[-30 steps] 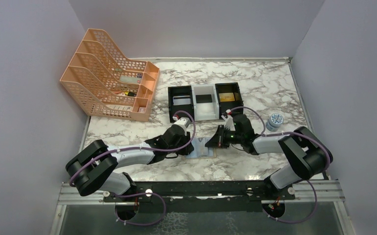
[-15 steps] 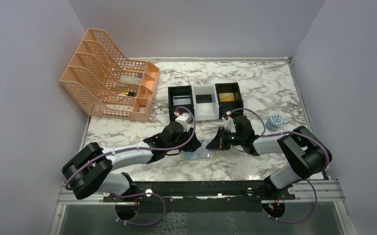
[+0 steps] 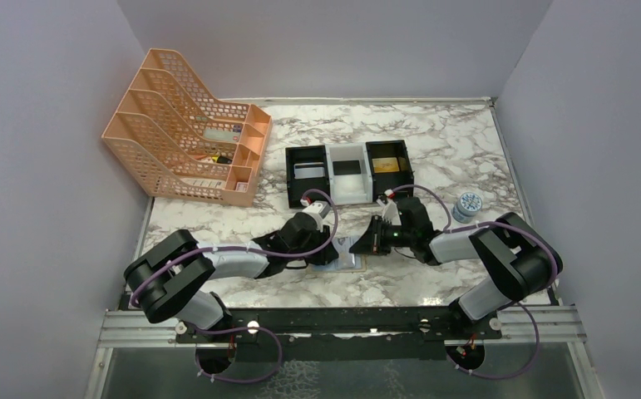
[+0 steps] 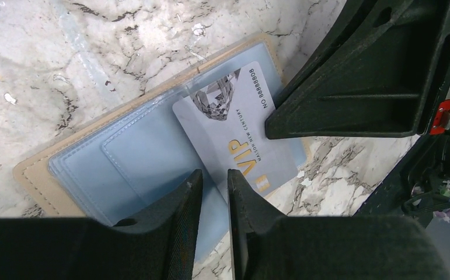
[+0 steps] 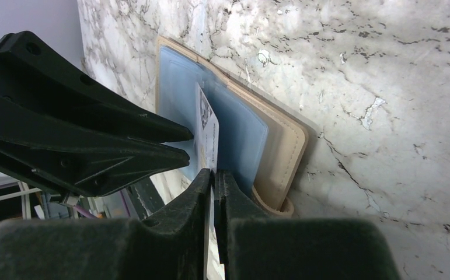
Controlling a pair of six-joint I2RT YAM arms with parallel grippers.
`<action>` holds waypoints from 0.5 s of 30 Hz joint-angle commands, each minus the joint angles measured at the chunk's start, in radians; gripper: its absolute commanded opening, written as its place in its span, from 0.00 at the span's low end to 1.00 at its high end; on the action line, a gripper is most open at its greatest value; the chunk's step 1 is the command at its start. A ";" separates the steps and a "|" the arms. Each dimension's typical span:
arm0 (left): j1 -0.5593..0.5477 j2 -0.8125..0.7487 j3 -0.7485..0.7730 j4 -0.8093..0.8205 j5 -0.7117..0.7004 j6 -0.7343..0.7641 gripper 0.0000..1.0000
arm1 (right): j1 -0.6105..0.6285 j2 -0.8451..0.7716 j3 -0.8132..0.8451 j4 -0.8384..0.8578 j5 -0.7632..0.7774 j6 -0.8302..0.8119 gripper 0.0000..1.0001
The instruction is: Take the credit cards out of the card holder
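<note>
— Top external first; where's the card holder (image 3: pixel 352 262)?
— Lying open mid-bench (image 3: pixel 433 141), toward the near edge, between left gripper (image 3: pixel 334 249) and right gripper (image 3: pixel 360 246); marbled top, lilac walls (image 3: pixel 42 125).
— Left wrist?
— Tan rim, grey-blue pockets; a silver VIP card (image 4: pixel 240 134) juts out; left jaws slightly apart, tips on the blue pocket beside it.
— Right wrist?
— Right jaws pinched on that card's edge.

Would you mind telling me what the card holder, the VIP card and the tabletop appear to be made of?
Card holder: likely faux leather, matte tan rim; inner pockets look like soft grey-blue vinyl with stitched seams. VIP card: glossy printed plastic. Tabletop: marble-patterned, possibly laminate or stone.
</note>
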 commanded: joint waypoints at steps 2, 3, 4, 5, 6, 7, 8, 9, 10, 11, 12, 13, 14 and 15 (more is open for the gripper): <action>-0.005 0.000 -0.009 -0.046 -0.056 0.014 0.25 | 0.004 -0.002 -0.006 0.043 -0.030 0.007 0.11; -0.005 0.004 -0.003 -0.061 -0.062 0.020 0.24 | 0.004 -0.001 -0.008 0.053 -0.038 0.012 0.13; -0.005 0.005 0.002 -0.072 -0.067 0.022 0.23 | 0.004 0.000 -0.011 0.063 -0.044 0.018 0.16; -0.005 0.007 0.003 -0.075 -0.068 0.024 0.23 | 0.004 0.002 -0.010 0.071 -0.049 0.021 0.18; -0.005 0.007 0.003 -0.075 -0.070 0.024 0.23 | 0.004 0.008 -0.009 0.077 -0.055 0.023 0.20; -0.005 0.007 0.003 -0.075 -0.072 0.023 0.23 | 0.004 0.013 -0.006 0.080 -0.059 0.022 0.21; -0.006 0.006 0.000 -0.075 -0.072 0.022 0.23 | 0.004 0.020 -0.003 0.084 -0.064 0.021 0.21; -0.005 0.006 0.000 -0.074 -0.074 0.021 0.22 | 0.004 0.029 0.001 0.088 -0.069 0.022 0.21; -0.005 0.008 0.000 -0.073 -0.074 0.021 0.22 | 0.003 0.040 0.005 0.096 -0.074 0.024 0.22; -0.005 0.009 0.001 -0.073 -0.074 0.021 0.22 | 0.004 0.049 0.007 0.106 -0.082 0.026 0.22; -0.005 0.011 0.001 -0.074 -0.074 0.021 0.22 | 0.004 0.061 0.007 0.121 -0.091 0.032 0.22; -0.005 0.011 0.003 -0.074 -0.074 0.021 0.22 | 0.004 0.072 0.006 0.138 -0.100 0.038 0.22; -0.005 0.013 0.003 -0.074 -0.073 0.021 0.22 | 0.004 0.082 0.007 0.156 -0.109 0.043 0.22; -0.005 0.015 0.005 -0.074 -0.073 0.021 0.22 | 0.004 0.091 0.008 0.162 -0.112 0.046 0.21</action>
